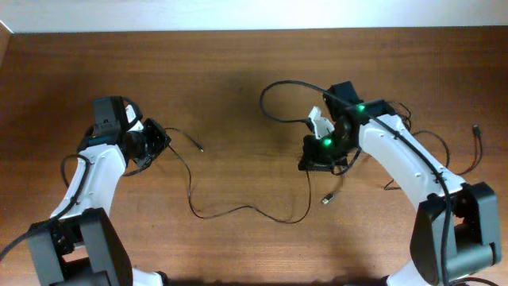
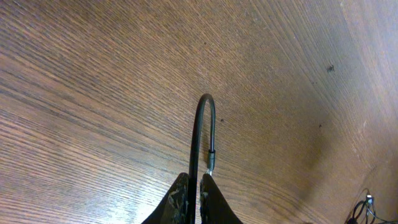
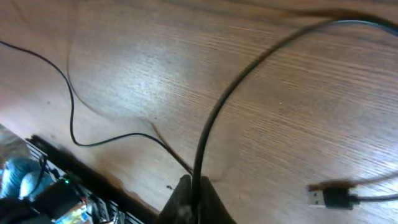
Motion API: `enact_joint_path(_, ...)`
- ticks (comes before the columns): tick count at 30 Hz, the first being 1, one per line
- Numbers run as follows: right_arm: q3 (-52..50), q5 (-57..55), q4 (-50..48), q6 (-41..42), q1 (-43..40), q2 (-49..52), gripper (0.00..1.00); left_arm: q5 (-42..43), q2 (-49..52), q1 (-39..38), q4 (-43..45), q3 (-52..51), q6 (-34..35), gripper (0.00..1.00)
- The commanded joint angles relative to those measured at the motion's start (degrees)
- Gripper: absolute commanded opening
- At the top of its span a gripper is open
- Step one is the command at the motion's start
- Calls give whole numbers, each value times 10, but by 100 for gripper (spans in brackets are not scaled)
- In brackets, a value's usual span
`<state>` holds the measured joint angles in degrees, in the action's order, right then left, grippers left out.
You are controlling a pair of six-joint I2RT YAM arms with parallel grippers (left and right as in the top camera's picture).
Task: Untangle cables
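The cables lie as thin black strands across the wooden table (image 1: pixel 238 63). One long strand (image 1: pixel 238 210) sags between the two arms. My left gripper (image 1: pixel 163 141) is shut on a cable (image 2: pixel 200 124) that arches up from its tips (image 2: pixel 196 186) and bends back down to a small plug end (image 2: pixel 210 159). In the overhead view that plug (image 1: pixel 199 148) lies just right of the gripper. My right gripper (image 1: pixel 311 163) is shut on a cable (image 3: pixel 217 106) rising from between its tips (image 3: pixel 198 186). A loop (image 1: pixel 270 95) curls behind it, and a plug (image 1: pixel 326 199) lies below.
A USB plug (image 3: pixel 329 198) lies on the table right of the right gripper, and a thin strand (image 3: pixel 71 118) runs to its left. More thin cable and a plug end (image 1: pixel 475 129) trail behind the right arm. The table's near edge (image 3: pixel 93 177) is close.
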<state>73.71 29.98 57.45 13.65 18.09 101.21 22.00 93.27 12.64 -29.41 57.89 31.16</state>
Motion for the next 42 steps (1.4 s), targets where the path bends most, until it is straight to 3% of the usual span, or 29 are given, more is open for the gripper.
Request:
enact_joint_path(1, 17, 69, -27, 20, 30, -6, 4, -4, -4, -3, 0, -1, 3, 9)
enact_joint_path(4, 47, 324, -123, -29, 41, -6, 4, -4, -4, -3, 0, -1, 3, 8)
enact_joint_path(7, 50, 461, -208, -29, 41, -6, 4, -4, -4, -3, 0, -1, 3, 8)
enact_joint_path(9, 49, 425, -201, -29, 41, -6, 4, -4, -4, -3, 0, -1, 3, 8)
enact_joint_path(13, 48, 239, -116, -29, 41, -5, 4, -4, -4, -3, 0, -1, 3, 8)
enact_joint_path(20, -15, 185, -110, -29, 40, 2, 4, -4, -4, -3, 0, -1, 3, 8)
enact_joint_path(26, -17, -4, -82, -26, 40, 3, 4, -4, -4, -3, 0, -1, 3, 8)
enact_joint_path(37, -24, 17, -84, -25, 69, 50, 5, -4, -4, -3, 0, -1, 3, 8)
enact_joint_path(40, -24, 17, -105, -33, 125, 52, 23, -4, -4, -3, 0, -1, 3, 8)
enact_joint_path(42, -24, 7, -127, -62, 162, 52, 22, -4, -4, -3, 0, -1, 3, 8)
